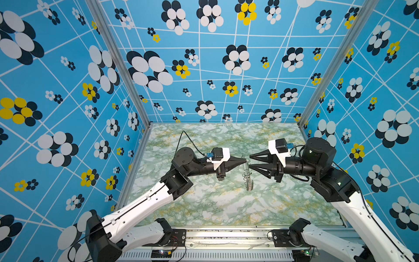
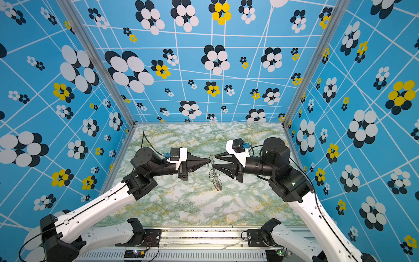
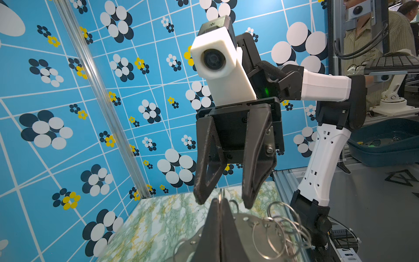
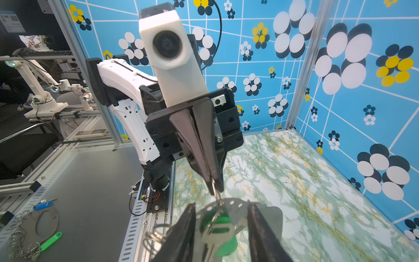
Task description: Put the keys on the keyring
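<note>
Nothing can be read: the pale mark on the black camera housing [image 3: 213,22] mounted on the right gripper [image 3: 224,204] is too blurred.

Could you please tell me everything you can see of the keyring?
The keyring is a flat, rounded, dull grey plate, seemingly metal, with small holes along its rim and thin silver wire loops through them. It is held upright over the marbled table, edge-on in both top views, most loops bunched at one end. The shut left gripper pinches one top loop; the open right gripper straddles it. A green key hangs against it.
</note>
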You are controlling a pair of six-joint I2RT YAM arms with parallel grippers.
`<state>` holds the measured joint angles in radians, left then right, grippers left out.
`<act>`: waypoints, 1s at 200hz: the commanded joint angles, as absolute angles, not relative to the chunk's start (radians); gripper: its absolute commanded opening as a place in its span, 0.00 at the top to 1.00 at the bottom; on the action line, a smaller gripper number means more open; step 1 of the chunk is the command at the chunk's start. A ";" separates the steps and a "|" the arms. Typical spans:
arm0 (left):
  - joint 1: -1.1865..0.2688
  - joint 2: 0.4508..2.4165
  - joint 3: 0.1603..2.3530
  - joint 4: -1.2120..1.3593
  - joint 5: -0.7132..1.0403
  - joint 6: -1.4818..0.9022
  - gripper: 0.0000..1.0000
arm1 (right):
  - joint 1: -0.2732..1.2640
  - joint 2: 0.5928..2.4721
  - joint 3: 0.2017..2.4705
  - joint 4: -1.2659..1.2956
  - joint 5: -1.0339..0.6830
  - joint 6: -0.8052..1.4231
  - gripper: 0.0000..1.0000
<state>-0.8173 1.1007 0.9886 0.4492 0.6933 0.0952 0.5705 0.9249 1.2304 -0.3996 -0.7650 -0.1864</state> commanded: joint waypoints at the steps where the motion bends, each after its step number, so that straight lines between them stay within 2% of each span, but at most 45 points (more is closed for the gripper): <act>1: -0.808 1.102 1.023 0.515 0.713 0.073 1.00 | 0.567 0.914 1.206 -0.398 -0.760 -0.181 0.61; 32: -0.808 1.099 1.021 0.511 0.719 0.067 1.00 | 0.566 0.888 1.217 -0.417 -0.727 -0.203 0.63; 97: -0.807 1.082 1.009 0.514 0.719 0.065 1.00 | 0.565 0.873 1.273 -0.454 -0.730 -0.215 0.61; 135: -0.809 1.078 1.011 0.520 0.732 0.051 1.00 | 0.565 0.898 1.265 -0.433 -0.719 -0.207 0.73; 200: -0.813 1.068 1.012 0.518 0.735 0.045 1.00 | 0.566 0.906 1.268 -0.443 -0.718 -0.222 0.74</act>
<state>-0.8154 1.0939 0.9901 0.4656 0.7193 0.0616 0.5705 0.9035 1.2518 -0.4377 -0.7094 -0.2134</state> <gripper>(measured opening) 0.045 0.260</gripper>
